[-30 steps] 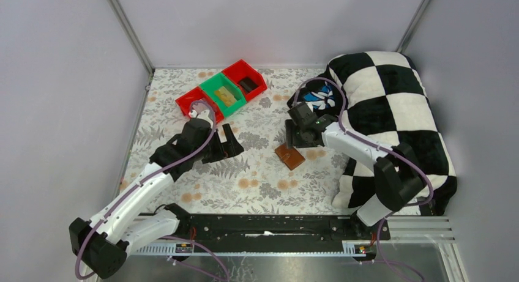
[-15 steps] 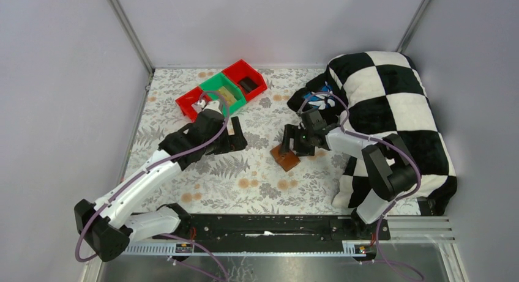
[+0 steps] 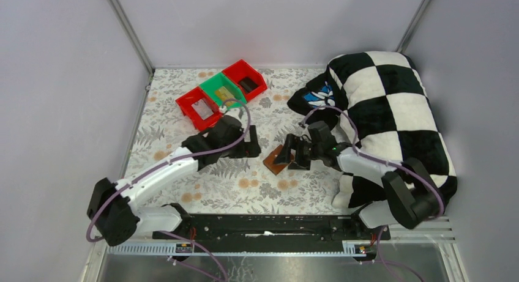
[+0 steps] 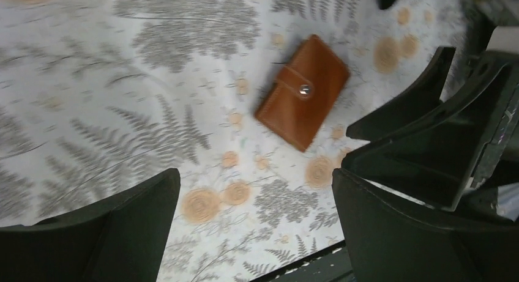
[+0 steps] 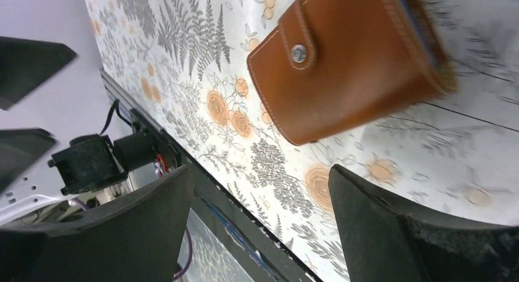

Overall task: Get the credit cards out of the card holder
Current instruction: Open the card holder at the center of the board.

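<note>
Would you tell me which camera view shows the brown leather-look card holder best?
The right wrist view: the brown leather-look card holder looms large, closed, with snap and stitching clear, though its top is cropped. The left wrist view shows it whole but smaller; the top view shows only a brown patch.

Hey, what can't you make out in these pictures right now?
- Cards: not seen in any view. The card holder is snapped shut, so its inside is hidden.
- Holder's right edge, right wrist view: blurred, and its top is cut off by the frame.
- Bins, top view: contents too small to identify.
</note>
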Controlling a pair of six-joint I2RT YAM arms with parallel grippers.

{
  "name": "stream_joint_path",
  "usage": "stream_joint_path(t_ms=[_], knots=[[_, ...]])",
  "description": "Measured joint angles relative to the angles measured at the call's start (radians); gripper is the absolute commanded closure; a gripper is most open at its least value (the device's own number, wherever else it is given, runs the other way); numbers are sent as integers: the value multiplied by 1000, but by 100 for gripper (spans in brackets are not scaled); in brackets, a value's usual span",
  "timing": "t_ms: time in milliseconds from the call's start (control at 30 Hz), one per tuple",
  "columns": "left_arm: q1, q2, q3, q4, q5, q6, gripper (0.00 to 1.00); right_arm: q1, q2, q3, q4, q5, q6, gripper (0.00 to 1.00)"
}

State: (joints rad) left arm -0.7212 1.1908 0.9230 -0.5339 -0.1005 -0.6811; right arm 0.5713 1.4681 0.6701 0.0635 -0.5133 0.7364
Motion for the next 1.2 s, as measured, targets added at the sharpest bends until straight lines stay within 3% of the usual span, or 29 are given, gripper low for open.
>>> stream_joint_path(t_ms=[133, 267, 333, 467, 633, 900, 1200], knots=[[-56, 109, 19, 112, 41, 8, 1, -68, -129, -64, -24, 52, 3, 16], [-100, 341, 171, 138, 101, 97, 1, -113, -187, -83, -86, 119, 11, 16], [-126, 437, 226, 151, 133, 148, 8, -130, -208, -102, -91, 135, 29, 16], [-187, 544, 274, 126, 124, 233, 29, -156, -262, -168, -100, 159, 72, 16], [-229, 598, 283, 101, 72, 293, 40, -175, -297, -185, -135, 183, 96, 16], [-226, 672, 353, 84, -36, 336, 42, -181, -305, -211, -135, 183, 117, 16], [-228, 739, 422, 73, -103, 360, 53, -181, -305, -217, -134, 181, 125, 16]])
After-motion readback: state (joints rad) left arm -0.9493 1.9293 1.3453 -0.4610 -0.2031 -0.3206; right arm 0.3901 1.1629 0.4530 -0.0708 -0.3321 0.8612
